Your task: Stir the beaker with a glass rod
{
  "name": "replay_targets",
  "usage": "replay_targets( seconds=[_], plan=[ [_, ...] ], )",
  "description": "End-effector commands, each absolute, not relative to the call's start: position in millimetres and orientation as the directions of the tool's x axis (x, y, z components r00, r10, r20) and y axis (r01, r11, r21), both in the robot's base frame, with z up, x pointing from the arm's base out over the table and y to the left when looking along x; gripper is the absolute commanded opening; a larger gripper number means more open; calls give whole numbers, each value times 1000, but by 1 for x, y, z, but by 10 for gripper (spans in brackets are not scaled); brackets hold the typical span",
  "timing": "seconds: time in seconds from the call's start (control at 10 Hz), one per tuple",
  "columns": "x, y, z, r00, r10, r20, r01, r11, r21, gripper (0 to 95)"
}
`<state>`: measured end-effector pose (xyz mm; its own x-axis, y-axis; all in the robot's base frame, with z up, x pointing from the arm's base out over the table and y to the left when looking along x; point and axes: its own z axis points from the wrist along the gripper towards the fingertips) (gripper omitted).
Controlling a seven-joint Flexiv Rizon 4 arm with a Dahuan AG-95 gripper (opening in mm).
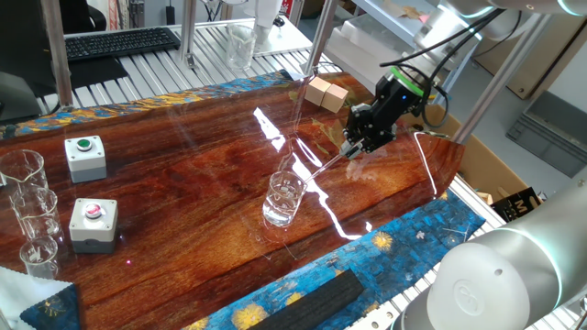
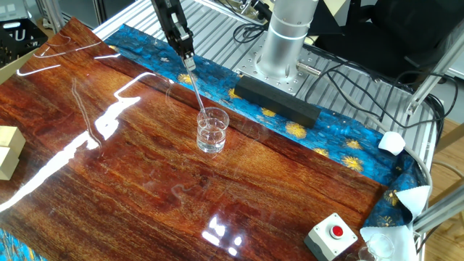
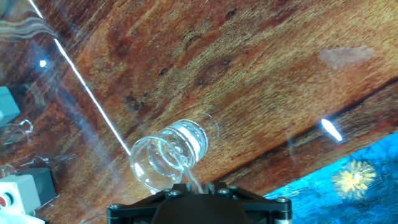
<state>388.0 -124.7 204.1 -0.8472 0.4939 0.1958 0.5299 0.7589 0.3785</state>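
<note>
The beaker (image 1: 283, 198) is a small clear glass with a little liquid, standing upright near the middle of the wooden table. It also shows in the other fixed view (image 2: 212, 131) and in the hand view (image 3: 166, 159). My gripper (image 1: 354, 149) is shut on the glass rod (image 1: 321, 170) and holds it slanted, above and to the right of the beaker. The rod (image 2: 197, 91) runs down from the gripper (image 2: 188, 61) and its lower end is inside the beaker. In the hand view the rod (image 3: 189, 176) leaves the gripper (image 3: 198, 186) and enters the beaker's mouth.
Two grey button boxes (image 1: 85, 157) (image 1: 94, 224) stand at the left, next to a trio of clear beakers (image 1: 30, 213). Wooden blocks (image 1: 326, 93) sit at the far edge. A black bar (image 2: 275, 101) lies on the blue cloth (image 2: 341, 148).
</note>
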Motion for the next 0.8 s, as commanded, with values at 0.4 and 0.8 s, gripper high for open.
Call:
replay_targets(
  seconds=[0.4,0.8],
  plan=[
    [388,-120,210,-840,508,190,540,757,368,0],
    [389,-111,222,-820,537,201,572,748,336,0]
  ],
)
